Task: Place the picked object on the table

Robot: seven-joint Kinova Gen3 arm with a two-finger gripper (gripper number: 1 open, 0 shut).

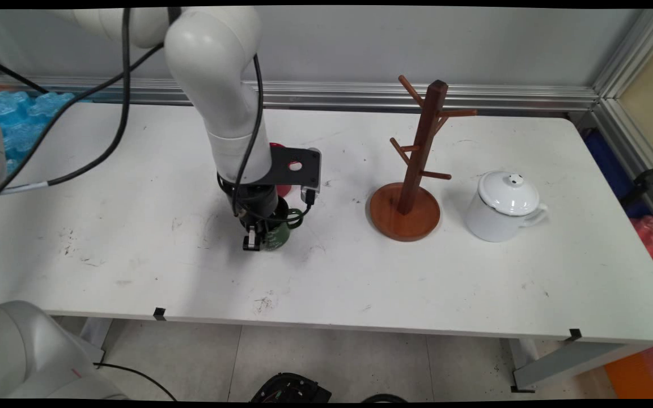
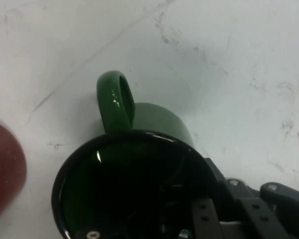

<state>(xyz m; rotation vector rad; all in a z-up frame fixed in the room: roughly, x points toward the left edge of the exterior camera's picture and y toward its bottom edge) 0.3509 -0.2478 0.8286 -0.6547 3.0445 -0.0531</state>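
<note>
Black gripper sits low in the middle-left of the main view, right down at a green mug that stands on the white table. One finger shows against the mug's near left side, and in the hand view the linkage reaches into the mug's dark mouth at the lower right of the frame; whether the fingers are apart or pressed on the rim I cannot tell. The mug stands upright, its black-edged rim facing up, its loop handle pointing to the upper left of the hand view.

Just behind the mug, mostly hidden by the wrist, a red object shows; in the hand view it is a blurred red shape at the left edge. To the right of centre stands a wooden mug tree on a round base, pegs bare. Near it on the right is a white enamel pot with its lid on, handle turned to the right. Blue bubble-like packing lies at the far left.
</note>
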